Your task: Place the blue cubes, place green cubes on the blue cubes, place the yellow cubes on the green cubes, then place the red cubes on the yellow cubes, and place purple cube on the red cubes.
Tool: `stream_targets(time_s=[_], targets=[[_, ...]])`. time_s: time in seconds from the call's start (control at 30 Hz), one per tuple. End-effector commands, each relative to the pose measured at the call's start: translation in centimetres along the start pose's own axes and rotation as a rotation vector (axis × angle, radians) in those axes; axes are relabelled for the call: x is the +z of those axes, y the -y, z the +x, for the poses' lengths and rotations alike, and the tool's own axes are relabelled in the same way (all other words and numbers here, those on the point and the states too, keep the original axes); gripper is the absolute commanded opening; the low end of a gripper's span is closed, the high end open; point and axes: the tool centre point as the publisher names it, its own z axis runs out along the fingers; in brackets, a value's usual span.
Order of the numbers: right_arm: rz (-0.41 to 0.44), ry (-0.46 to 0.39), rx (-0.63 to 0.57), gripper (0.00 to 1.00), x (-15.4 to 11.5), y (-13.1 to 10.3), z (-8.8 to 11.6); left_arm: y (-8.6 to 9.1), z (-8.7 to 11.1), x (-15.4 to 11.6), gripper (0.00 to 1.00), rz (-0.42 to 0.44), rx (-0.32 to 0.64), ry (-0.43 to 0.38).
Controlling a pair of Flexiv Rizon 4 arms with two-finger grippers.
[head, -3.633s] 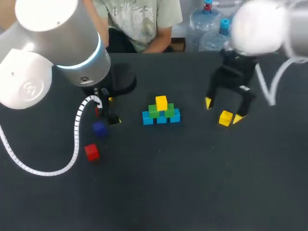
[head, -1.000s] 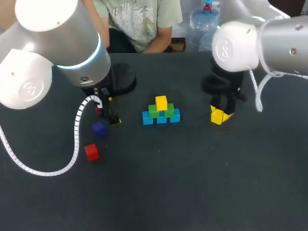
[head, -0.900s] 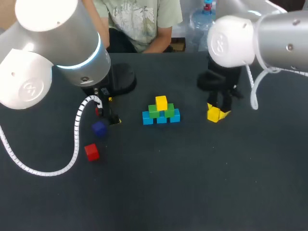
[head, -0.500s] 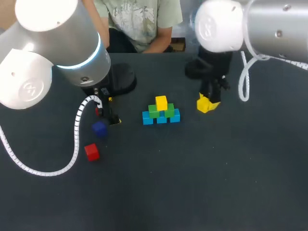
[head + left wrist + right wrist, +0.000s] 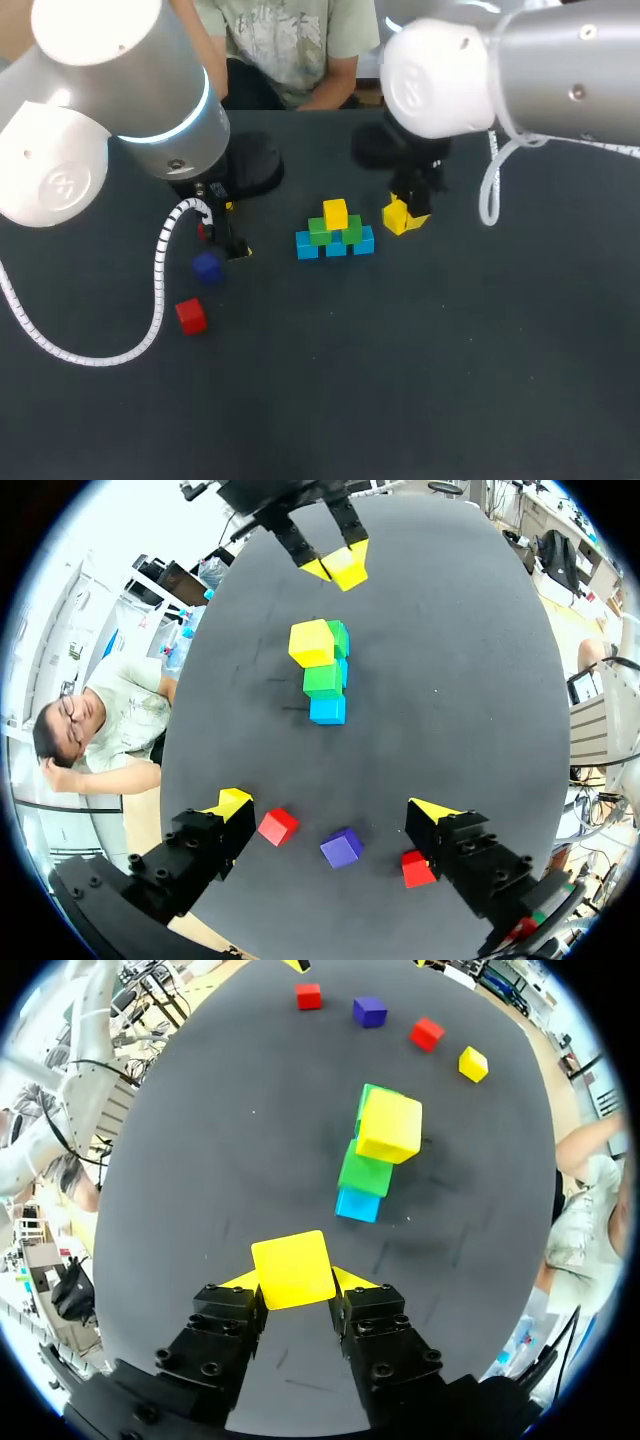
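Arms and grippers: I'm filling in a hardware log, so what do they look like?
The left arm and right arm are thick silver-grey tubes with rounded white joint caps; the left shows a glowing light-blue ring. White cables loop off both, the left one spiral-wrapped. The left gripper and right gripper are black and blocky, each with two fingers ending in bright yellow wedge tips.

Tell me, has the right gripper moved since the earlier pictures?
Yes. The right gripper, shut on a yellow cube, has moved left toward the cube stack and is now close beside it.
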Motion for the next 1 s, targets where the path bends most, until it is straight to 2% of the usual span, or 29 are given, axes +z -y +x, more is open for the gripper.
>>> stream_targets(time_s=[0.03,0.3,0.4,0.53,0.77,1.0], targets=[[0.033,0.004,-0.001,0.00,0.0,-0.5,0.2,-0.1,0.1,0.0,1.00,0.003,0.003,0.004],[0.033,0.004,-0.001,0.00,0.0,-0.5,0.2,-0.1,0.1,0.0,1.00,0.003,0.003,0.004],[0.040,0.036,0.078,0.00,1.1,-1.2,1.1,-0.1,0.1,0.0,1.00,0.003,0.003,0.004],[0.059,0.071,0.110,0.00,1.7,-1.1,1.0,-0.1,0.1,0.0,1.00,0.003,0.003,0.004],[0.095,0.088,0.107,0.00,1.3,0.7,-0.7,-0.1,0.1,0.0,1.00,0.003,0.003,0.004],[0.108,0.041,0.095,0.00,-0.4,2.5,-2.5,-0.1,0.1,0.0,1.00,0.003,0.003,0.004]])
